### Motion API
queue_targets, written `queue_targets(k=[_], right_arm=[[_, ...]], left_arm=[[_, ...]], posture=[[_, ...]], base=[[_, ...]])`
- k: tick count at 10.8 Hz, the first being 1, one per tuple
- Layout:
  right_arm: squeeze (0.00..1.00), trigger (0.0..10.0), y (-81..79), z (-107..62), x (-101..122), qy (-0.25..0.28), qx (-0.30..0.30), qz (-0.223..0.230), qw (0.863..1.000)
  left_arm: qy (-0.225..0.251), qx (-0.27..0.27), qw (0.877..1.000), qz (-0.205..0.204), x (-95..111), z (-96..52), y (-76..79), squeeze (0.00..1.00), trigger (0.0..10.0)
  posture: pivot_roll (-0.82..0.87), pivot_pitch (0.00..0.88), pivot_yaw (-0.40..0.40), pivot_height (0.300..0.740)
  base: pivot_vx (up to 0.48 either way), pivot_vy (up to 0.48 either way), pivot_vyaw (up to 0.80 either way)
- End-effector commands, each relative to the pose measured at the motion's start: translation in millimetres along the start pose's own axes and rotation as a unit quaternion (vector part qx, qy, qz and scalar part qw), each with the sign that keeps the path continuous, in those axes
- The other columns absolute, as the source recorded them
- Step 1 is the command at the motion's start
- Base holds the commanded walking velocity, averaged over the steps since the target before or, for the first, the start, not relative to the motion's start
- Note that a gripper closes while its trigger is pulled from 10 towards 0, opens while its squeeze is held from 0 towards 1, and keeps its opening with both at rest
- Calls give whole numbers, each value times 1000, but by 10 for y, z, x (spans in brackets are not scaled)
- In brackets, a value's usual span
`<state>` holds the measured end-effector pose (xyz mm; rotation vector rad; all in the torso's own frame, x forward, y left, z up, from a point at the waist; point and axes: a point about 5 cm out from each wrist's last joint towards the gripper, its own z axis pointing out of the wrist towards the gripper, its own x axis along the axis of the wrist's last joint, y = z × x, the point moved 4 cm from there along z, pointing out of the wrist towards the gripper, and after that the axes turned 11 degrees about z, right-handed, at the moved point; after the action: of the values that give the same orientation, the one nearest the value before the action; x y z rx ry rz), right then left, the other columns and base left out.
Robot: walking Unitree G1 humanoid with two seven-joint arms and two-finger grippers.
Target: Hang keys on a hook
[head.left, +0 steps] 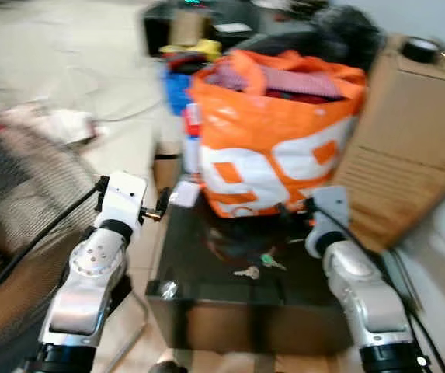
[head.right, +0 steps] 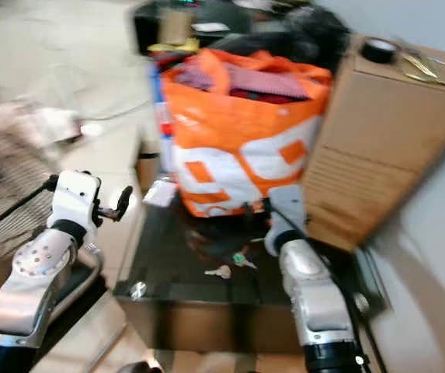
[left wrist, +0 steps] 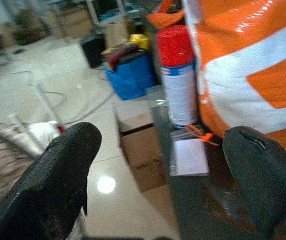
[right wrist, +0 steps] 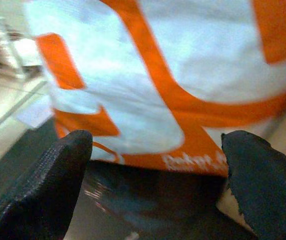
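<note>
A small bunch of keys (head.left: 247,272) with a green tag (head.left: 269,261) lies on the dark glass table top (head.left: 206,291), just in front of an orange and white bag (head.left: 276,148). My right gripper (right wrist: 157,140) is open, low over the table and facing the bag's side, with the keys a little to its left. The left gripper (left wrist: 162,137) is also open and holds nothing. It hovers at the table's left edge, pointing toward a red-capped spray can (left wrist: 180,75). The picture is blurred.
A tall cardboard box (head.left: 416,140) with a tape roll (head.left: 420,48) on top stands right of the bag. A white paper (left wrist: 190,156) lies on the table's left side. A blue bin (left wrist: 130,75) and clutter sit behind. Pale tiled floor (head.left: 121,85) stretches to the left.
</note>
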<state>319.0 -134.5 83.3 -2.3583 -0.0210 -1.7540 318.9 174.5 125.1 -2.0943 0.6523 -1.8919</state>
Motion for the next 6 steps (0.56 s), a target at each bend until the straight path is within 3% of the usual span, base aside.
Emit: queue_targets(k=[1,3,6], right_arm=[[1000,10000,59,-31,62,13,-3,-12,1000],[1000,10000,101,-18,49,6,5,2,1000],[1000,10000,7,57,-175,-59,57,-21,996]], left_arm=[[9,-9,1000,-1,40,21,39,0,10000],[7,-6,1000,5,3,-4,25,0,10000],[3,-34,999,8,-58,-98,58,0,10000]], posture=[[-37,0,5,740],[-23,0,-6,740],[11,0,-32,740]], base=[[0,-480,800],[0,0,0],[0,0,0]])
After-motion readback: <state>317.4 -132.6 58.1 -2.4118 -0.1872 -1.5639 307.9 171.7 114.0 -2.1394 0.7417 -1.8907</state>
